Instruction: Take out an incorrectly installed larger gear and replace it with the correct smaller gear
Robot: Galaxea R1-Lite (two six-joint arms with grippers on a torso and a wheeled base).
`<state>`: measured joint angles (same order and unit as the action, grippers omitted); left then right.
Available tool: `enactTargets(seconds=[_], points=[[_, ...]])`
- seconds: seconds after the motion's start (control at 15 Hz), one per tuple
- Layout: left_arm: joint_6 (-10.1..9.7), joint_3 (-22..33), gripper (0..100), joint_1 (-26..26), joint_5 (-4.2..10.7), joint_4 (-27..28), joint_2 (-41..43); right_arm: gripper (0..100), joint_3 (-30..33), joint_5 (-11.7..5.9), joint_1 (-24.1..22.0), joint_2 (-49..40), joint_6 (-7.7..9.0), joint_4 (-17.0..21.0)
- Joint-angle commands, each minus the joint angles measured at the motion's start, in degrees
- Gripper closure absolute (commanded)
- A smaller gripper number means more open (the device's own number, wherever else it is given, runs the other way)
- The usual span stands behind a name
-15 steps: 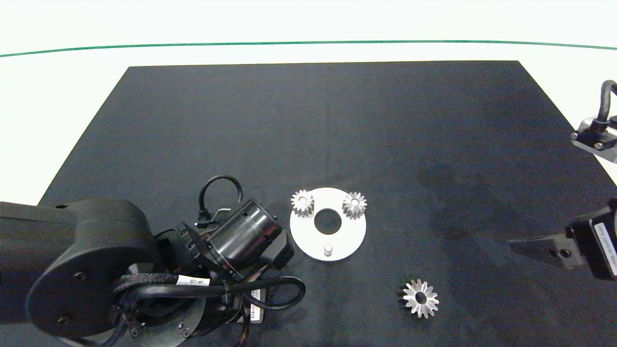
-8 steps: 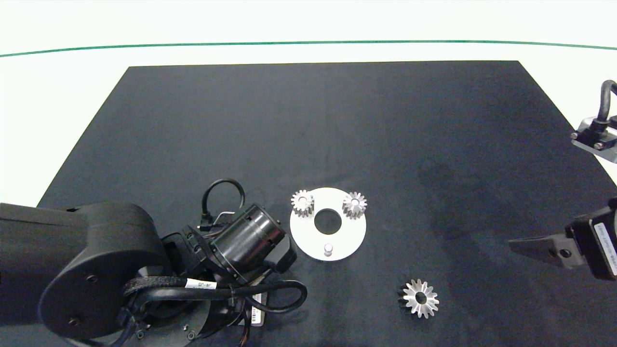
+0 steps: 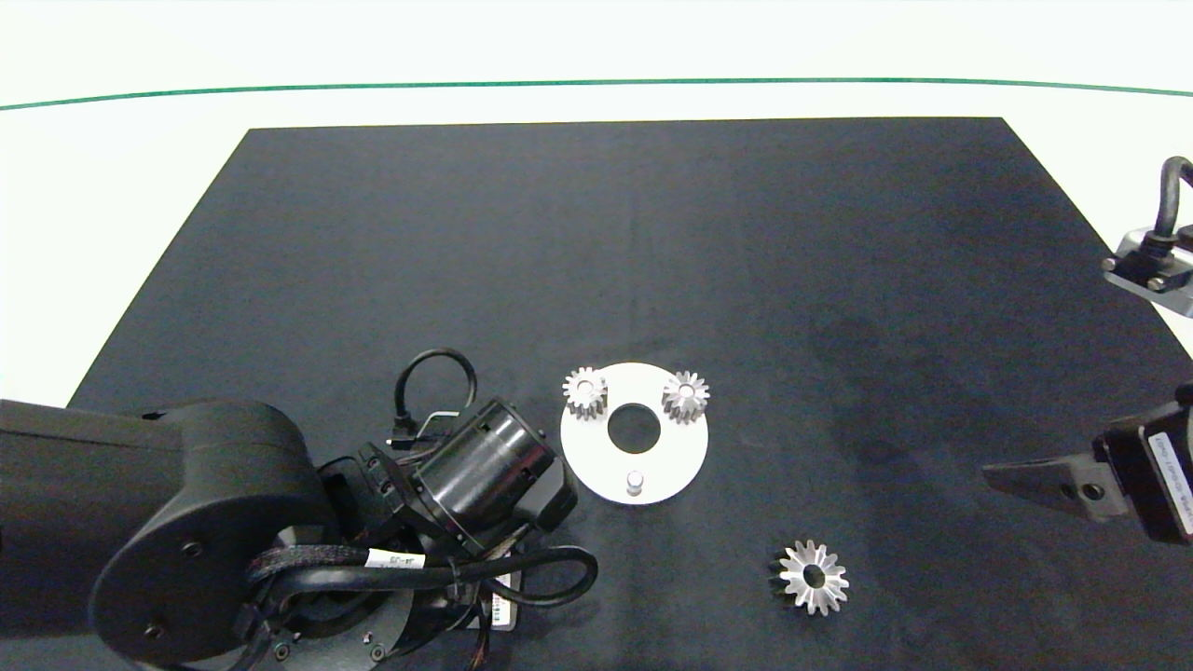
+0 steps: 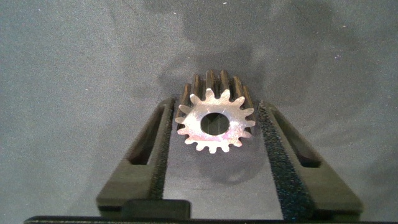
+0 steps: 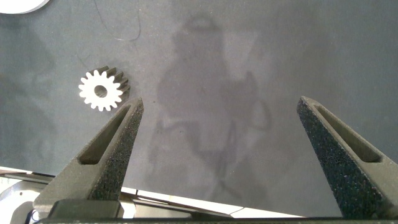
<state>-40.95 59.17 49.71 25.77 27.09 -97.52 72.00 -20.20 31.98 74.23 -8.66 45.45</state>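
Left tool [image 4: 214, 127] closes on the smaller gear [image 4: 216, 121] on the mat [image 4: 74, 68].

Silver gears on a dark mat

The smaller gear [image 4: 215, 122] between the black pads of the left end effector [image 4: 217, 152] is shiny silver with a warm pinkish glint on its face. The larger gear [image 3: 812, 578] near the right end effector [image 5: 222, 155] is bright silver with dark grooves. Two more small gears [image 3: 585, 390] on the white round plate [image 3: 671, 461] are silver too. The mat [image 3: 596, 242] is dark grey-black, on a white worktop [image 3: 140, 168] with a thin green line [image 3: 373, 88].
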Motion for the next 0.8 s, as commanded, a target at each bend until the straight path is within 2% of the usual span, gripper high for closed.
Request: enactTargets(seconds=[0.07, 0.53, 0.8], points=[[-0.18, -0.1, 53, -0.1, 0.24, 0.2, 0.0, 0, 0.0, -0.10, 0.0, 0.0, -0.05, 0.3], [-0.18, -0.1, 68, 0.0, 0.24, 0.1, 0.0, 0, -0.6, -0.28, 0.0, 0.0, -0.05, -0.8], [-0.27, 0.0, 69, -0.1, 0.24, 0.0, -0.1, 0, -0.6, -0.28, 0.0, -0.1, 0.22, -0.8]])
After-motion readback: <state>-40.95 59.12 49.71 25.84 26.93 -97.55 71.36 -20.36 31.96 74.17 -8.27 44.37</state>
